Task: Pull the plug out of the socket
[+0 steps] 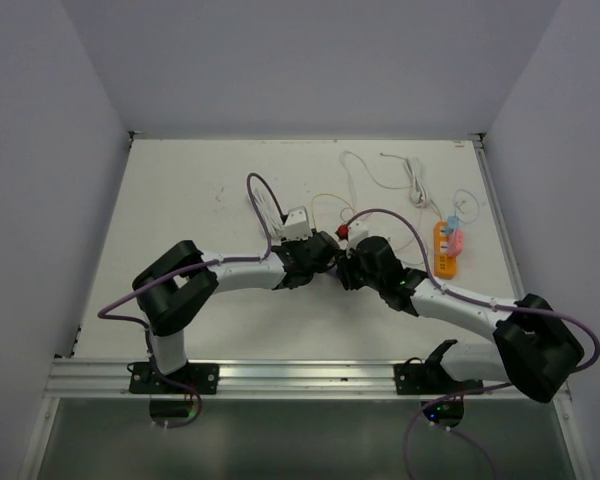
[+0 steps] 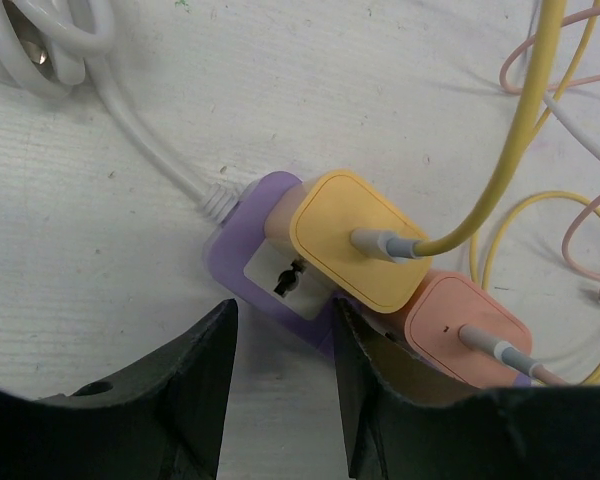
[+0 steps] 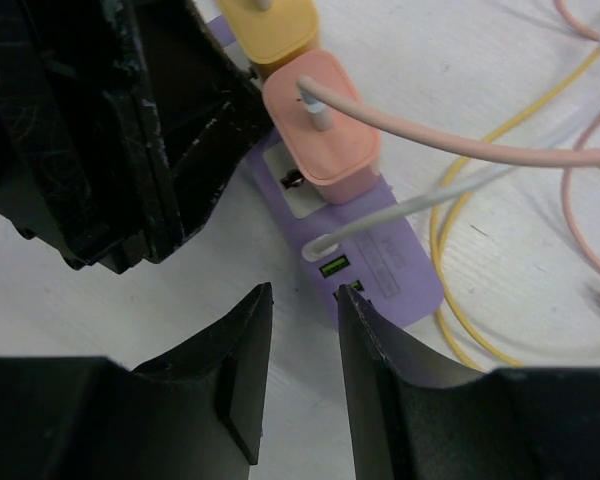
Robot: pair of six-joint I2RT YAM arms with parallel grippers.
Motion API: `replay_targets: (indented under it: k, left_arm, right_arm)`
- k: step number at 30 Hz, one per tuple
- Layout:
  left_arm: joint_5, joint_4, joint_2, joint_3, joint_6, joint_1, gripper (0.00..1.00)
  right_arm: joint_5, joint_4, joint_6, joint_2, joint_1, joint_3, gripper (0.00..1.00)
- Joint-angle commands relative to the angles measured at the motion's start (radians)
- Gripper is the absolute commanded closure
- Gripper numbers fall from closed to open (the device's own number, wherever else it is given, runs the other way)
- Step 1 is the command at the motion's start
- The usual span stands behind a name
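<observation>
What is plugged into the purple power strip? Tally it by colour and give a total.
Yellow adapter: 1
Pink adapter: 1
White USB cable: 1
Total: 3

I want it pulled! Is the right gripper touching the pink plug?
Apart. Right wrist view shows purple strip between the right gripper and pink plug.

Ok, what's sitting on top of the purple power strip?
On the purple power strip: a yellow charger and a pink charger, plugged in side by side. The sockets beneath them are covered.
</observation>
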Motion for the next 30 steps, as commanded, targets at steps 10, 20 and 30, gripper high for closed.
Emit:
replay_targets:
  k: [10,20,30]
  left_arm:
    - [0.061,-0.175,0.051,-0.015,0.069,-0.018,0.53]
    - [0.063,-0.177,0.057,-0.017,0.069,-0.018,0.53]
    - [0.063,-0.177,0.059,-0.014,0.07,-0.018,0.53]
  right_arm:
    - [-0.134,0.144,-0.158,0.111,-0.028,0.054,0.7]
    - [-0.087,0.141,-0.18,0.068,-0.042,0.028,0.63]
    - [-0.163,0.168,-0.22,0.183,-0.053,0.068,0.65]
